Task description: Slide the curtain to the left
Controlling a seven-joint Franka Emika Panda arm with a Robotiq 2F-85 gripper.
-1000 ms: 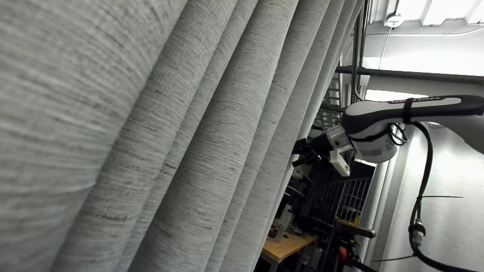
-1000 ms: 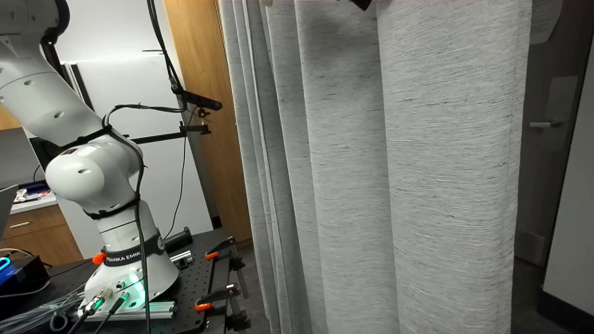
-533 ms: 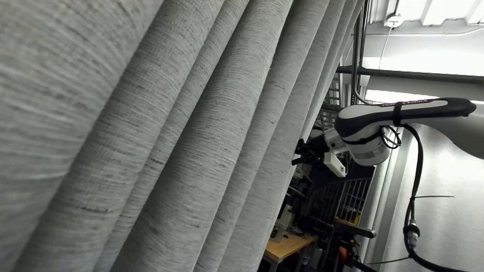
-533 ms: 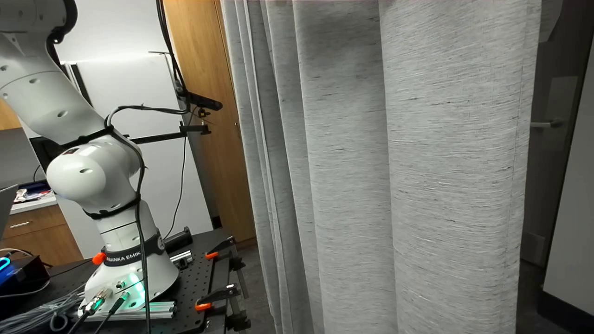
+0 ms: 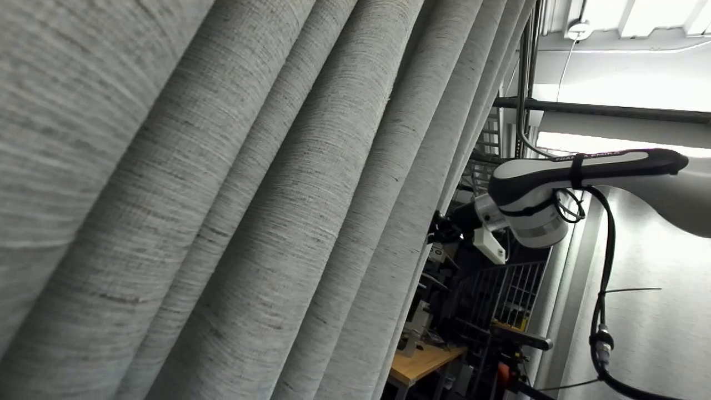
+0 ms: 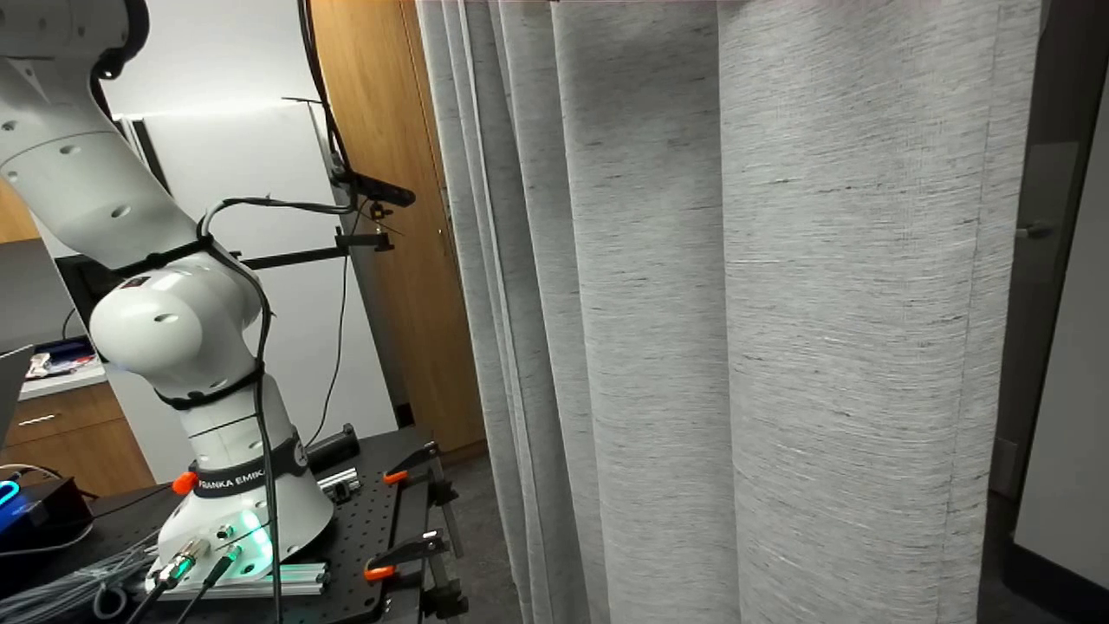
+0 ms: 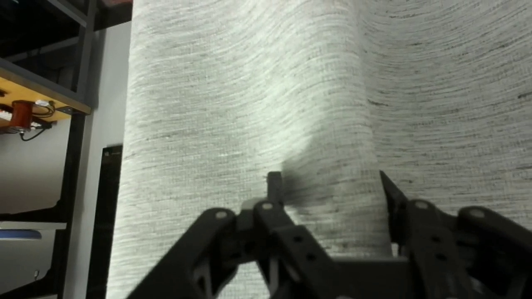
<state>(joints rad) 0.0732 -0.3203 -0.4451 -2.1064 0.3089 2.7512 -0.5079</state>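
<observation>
The light-grey curtain [image 5: 300,194] hangs in deep long folds and fills the left of an exterior view. It also hangs across the middle and right of an exterior view [image 6: 645,329] and most of the wrist view [image 7: 199,124]. My gripper [image 5: 434,229] is at the curtain's far side in an exterior view, close against the fabric. In the wrist view, the gripper [image 7: 329,178] has its fingers apart, with a fold of curtain standing between them. The fold partly covers the right finger. Whether either finger touches the fabric, I cannot tell.
The robot base [image 6: 243,511] stands on a black perforated table [image 6: 368,485] with orange-tipped clamps [image 6: 403,559]. A black camera [image 6: 377,188] on a bracket is near a wooden cabinet [image 6: 381,104]. A wooden desk [image 5: 425,361] and a railing [image 5: 505,289] are beyond the curtain.
The arm has moved left and slightly down in an exterior view. The curtain's folds shift left there, and its free edge shifts right in an exterior view. A dark tip at the top has gone.
</observation>
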